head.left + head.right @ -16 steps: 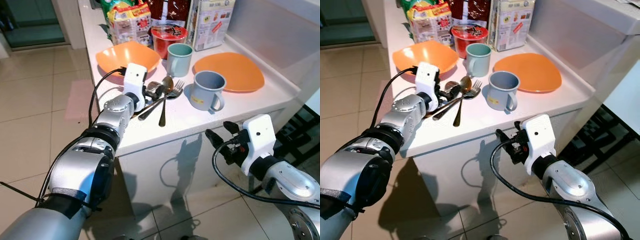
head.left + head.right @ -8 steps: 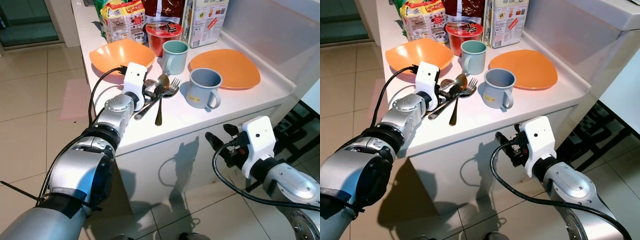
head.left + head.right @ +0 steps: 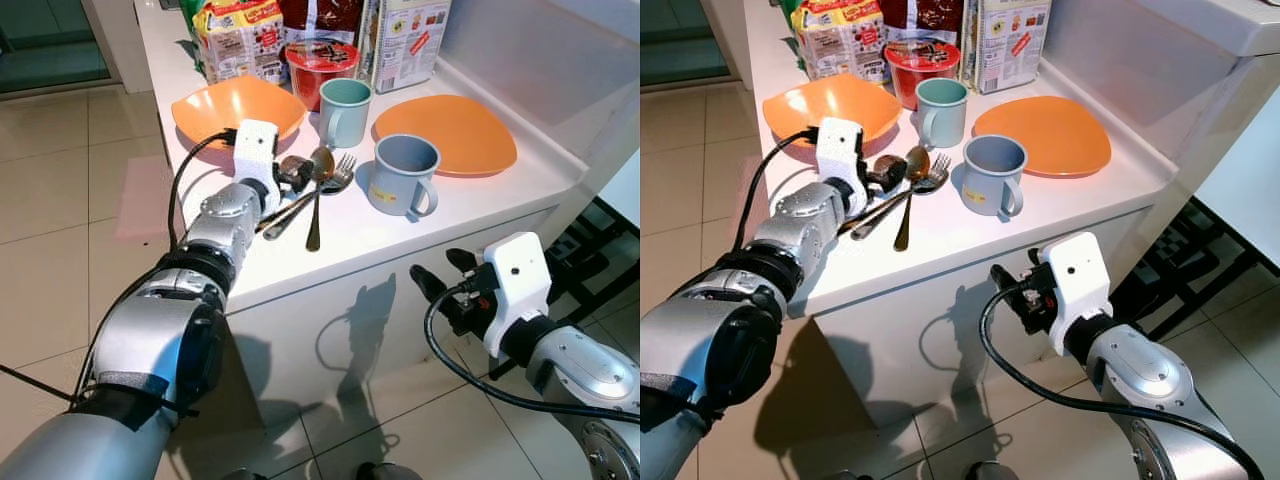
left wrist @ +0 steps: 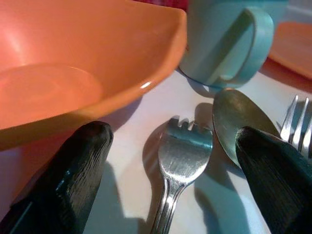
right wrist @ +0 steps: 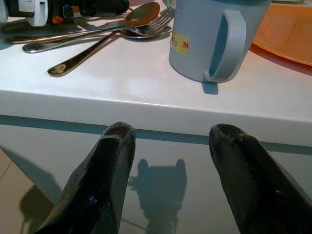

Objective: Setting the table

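Several forks and spoons (image 3: 318,190) lie in a pile on the white counter (image 3: 360,240). My left gripper (image 3: 290,172) rests over their heads, open, beside the orange bowl (image 3: 235,105). In the left wrist view a fork head (image 4: 183,148) lies between the spread fingers (image 4: 63,180), with a spoon bowl (image 4: 239,122) by the other finger. A grey-blue mug (image 3: 400,172), a teal mug (image 3: 343,110) and an orange plate (image 3: 445,132) stand close by. My right gripper (image 3: 440,275) hangs open just off the counter edge, facing the grey-blue mug (image 5: 209,39).
Noodle packets (image 3: 240,35), a red cup-noodle tub (image 3: 322,65) and a cereal box (image 3: 405,40) stand at the back of the counter. A white wall borders the counter's right side. A black rack (image 3: 600,240) is low on the right. Tiled floor lies to the left.
The view has shifted slightly. My left gripper has edged a little toward the orange bowl over the cutlery heads. The right arm has stayed put.
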